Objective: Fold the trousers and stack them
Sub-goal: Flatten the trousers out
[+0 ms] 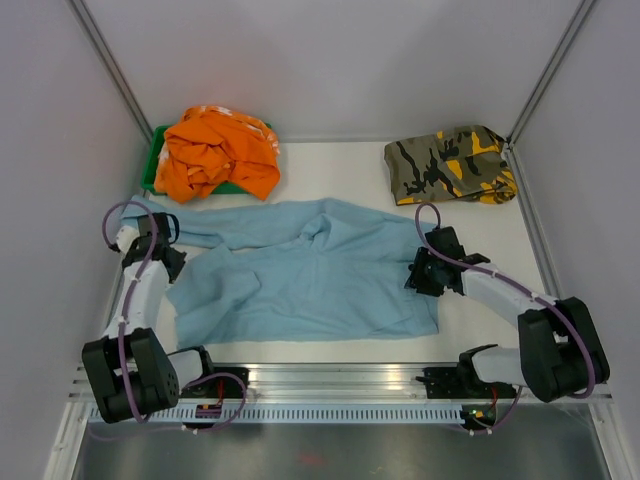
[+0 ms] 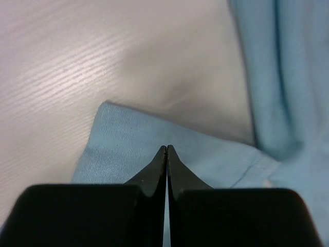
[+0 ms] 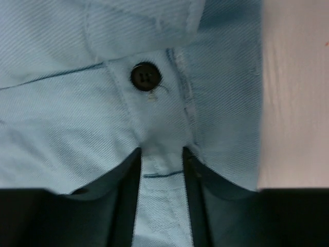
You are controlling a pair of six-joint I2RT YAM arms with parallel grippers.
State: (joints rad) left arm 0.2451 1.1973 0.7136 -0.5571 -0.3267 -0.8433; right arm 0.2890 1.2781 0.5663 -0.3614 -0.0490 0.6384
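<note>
Trousers (image 1: 310, 280), one pair, left pincer (image 2: 166, 148) closed, right pincer (image 3: 162, 152) still closing

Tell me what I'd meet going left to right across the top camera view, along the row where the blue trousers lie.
Left gripper → trousers → right gripper.

A crumpled orange garment (image 1: 218, 152) lies in the far left corner of the white table (image 1: 330, 170), in a green tray (image 1: 151, 165). A folded green-black-yellow camouflage garment (image 1: 450, 165) sits at the far right, well apart from them.
</note>
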